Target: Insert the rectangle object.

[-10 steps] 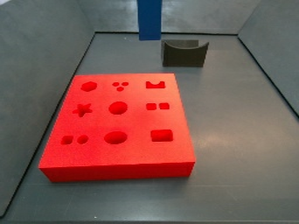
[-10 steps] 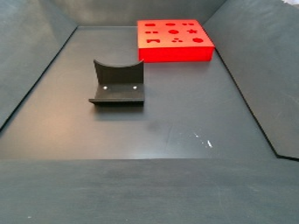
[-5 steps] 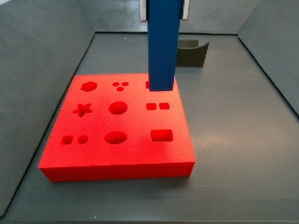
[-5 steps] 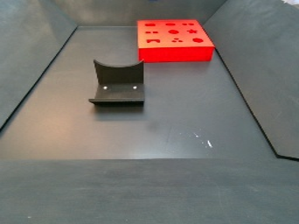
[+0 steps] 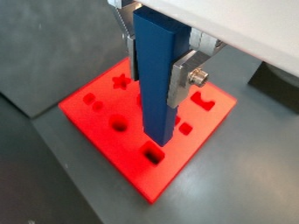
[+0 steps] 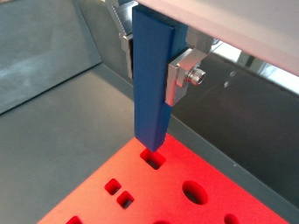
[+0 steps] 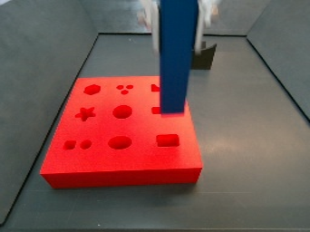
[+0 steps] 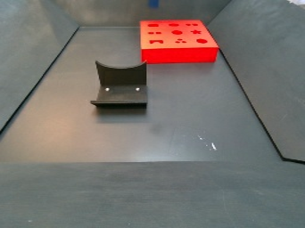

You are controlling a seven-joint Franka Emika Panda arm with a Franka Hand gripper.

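In both wrist views your gripper [image 5: 158,52] clamps the rectangle object [image 5: 159,83] upright over the red block [image 5: 105,131]; its lower end hangs just above a hole [image 6: 152,158]; in a side view the bar [image 7: 177,54] hides the block's [image 7: 121,168] right holes; in a side view the fixture [image 8: 119,85] stands well apart, with open floor [image 8: 167,134] around it

Dark grey floor [image 8: 167,134] w/ just 2 things on it: red block [image 8: 179,41] at the far end, fixture [image 8: 119,85] nearer mid. Gripper [image 5: 158,48] is up over the block.
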